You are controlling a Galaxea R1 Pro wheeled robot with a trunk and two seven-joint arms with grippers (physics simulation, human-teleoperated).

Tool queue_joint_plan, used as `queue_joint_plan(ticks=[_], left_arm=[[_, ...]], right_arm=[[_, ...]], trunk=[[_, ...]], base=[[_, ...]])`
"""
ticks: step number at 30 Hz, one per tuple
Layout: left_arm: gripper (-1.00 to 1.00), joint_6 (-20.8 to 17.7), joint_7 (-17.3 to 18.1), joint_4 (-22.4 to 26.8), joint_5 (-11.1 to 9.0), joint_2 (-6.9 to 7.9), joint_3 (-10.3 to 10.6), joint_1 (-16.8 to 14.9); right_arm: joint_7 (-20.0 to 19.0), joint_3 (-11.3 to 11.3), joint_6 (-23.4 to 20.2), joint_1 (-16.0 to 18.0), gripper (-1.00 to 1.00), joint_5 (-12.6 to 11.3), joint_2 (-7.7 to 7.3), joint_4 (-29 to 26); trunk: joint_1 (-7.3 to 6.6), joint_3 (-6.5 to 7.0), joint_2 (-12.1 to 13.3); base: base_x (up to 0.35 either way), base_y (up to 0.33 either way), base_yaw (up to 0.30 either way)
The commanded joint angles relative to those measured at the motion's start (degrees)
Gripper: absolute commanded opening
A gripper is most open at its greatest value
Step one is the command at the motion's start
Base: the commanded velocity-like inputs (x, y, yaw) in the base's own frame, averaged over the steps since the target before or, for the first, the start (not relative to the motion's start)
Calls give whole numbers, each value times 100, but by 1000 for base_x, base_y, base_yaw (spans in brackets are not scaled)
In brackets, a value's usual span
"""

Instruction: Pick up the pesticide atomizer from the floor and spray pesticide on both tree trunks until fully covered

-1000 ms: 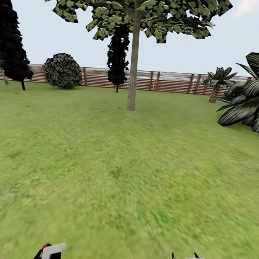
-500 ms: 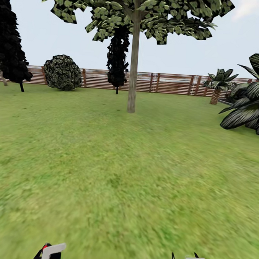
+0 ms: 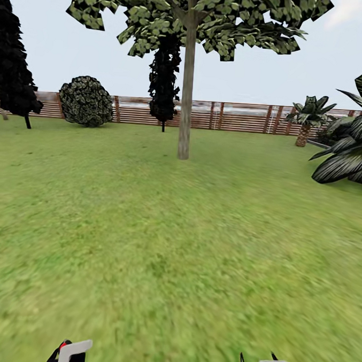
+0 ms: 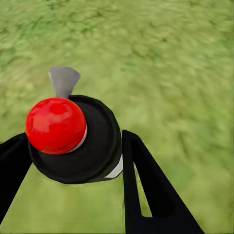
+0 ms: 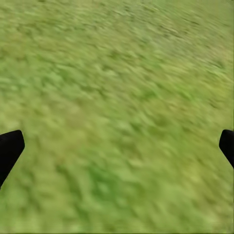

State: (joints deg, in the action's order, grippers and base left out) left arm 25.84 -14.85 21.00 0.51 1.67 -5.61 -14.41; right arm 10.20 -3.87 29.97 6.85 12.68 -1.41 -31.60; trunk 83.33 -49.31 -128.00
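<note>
Gripping the pesticide atomizer (image 4: 73, 139) is what the left hand (image 4: 73, 161) is doing right now, its two black fingers (image 4: 151, 190) pressing in on either side of the black cap. From the left wrist camera we're looking straight down on the bottle's top end: one red ball on the cap, one grey nozzle tip poking out past it over the grass, so the long axis is running away from the camera toward the lawn (image 3: 177, 245). The right hand (image 5: 117, 144) is hanging spread wide, with just the two dark fingertips (image 5: 9, 148) showing at the edges and nothing but grass between them. In the head view both hands are peeking in at the bottom edge. Further out, one tree (image 3: 191, 21) is standing mid-lawn with its pale tree trunk (image 3: 186, 95) upright. Behind it I'm counting two black-foliage trees, one round shrub (image 3: 87, 101), one small palm (image 3: 305, 121) and the slatted fence (image 3: 233, 115).
</note>
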Motion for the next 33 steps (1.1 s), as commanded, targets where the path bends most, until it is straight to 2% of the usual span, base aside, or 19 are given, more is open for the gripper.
queue_joint_plan(ticks=[1, 33], left_arm=[[-100, 0, 0, 1, 2, 0, 0, 0], [-100, 0, 0, 1, 2, 0, 0, 0]], right_arm=[[0, 0, 0, 0, 100, 0, 0, -1], [0, 0, 0, 0, 100, -1, 0, -1]], trunk=[[0, 0, 0], [0, 0, 0]], base=[[343, 0, 0], [343, 0, 0]])
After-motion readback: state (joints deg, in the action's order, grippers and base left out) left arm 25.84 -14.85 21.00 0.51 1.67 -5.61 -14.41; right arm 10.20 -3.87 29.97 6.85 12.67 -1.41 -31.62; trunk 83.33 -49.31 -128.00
